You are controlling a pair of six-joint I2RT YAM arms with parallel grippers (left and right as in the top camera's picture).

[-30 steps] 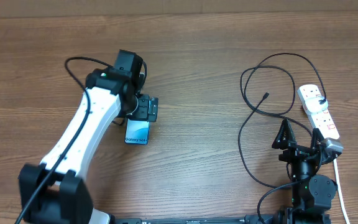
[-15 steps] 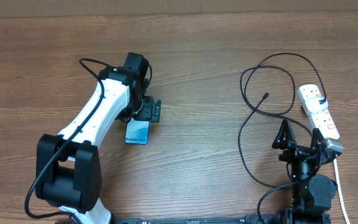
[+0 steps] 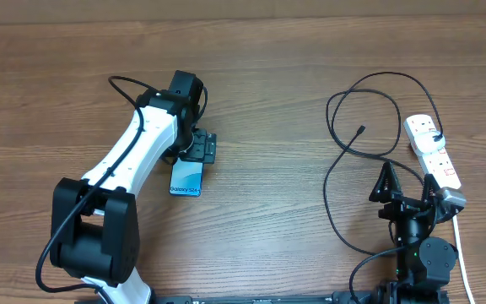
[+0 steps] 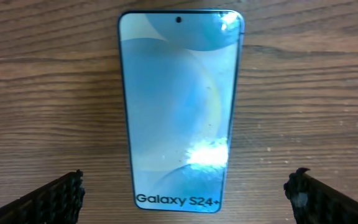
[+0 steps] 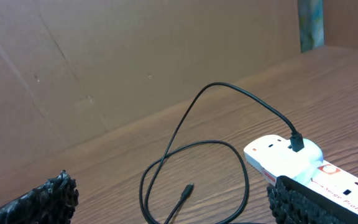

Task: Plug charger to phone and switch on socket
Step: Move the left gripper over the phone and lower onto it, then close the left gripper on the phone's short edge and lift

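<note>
The right gripper point(image 3: 407, 187) sits close to its arm's base, fingers spread wide with nothing between them. Just beyond it lies the socket point(image 3: 433, 148), flat on the brown wood-grain table point(image 3: 268, 84), its thick white cord point(image 3: 461, 245) running back toward the base. The charger point(image 3: 332, 181) is plugged into the socket's middle outlet. Its black cable loops loosely over the wood, and its connector tip point(image 3: 360, 129) lies free, well apart from the phone point(image 4: 179, 106). The phone lies screen up on the table's left side. The left gripper point(image 3: 197, 149) hangs over it, released, its fingers point(image 4: 55, 199) wide on either side of the lettered end and clear of the edges. The socket's switch is too small to read. Behind the table stands a plain brown wall point(image 5: 135, 56).
</note>
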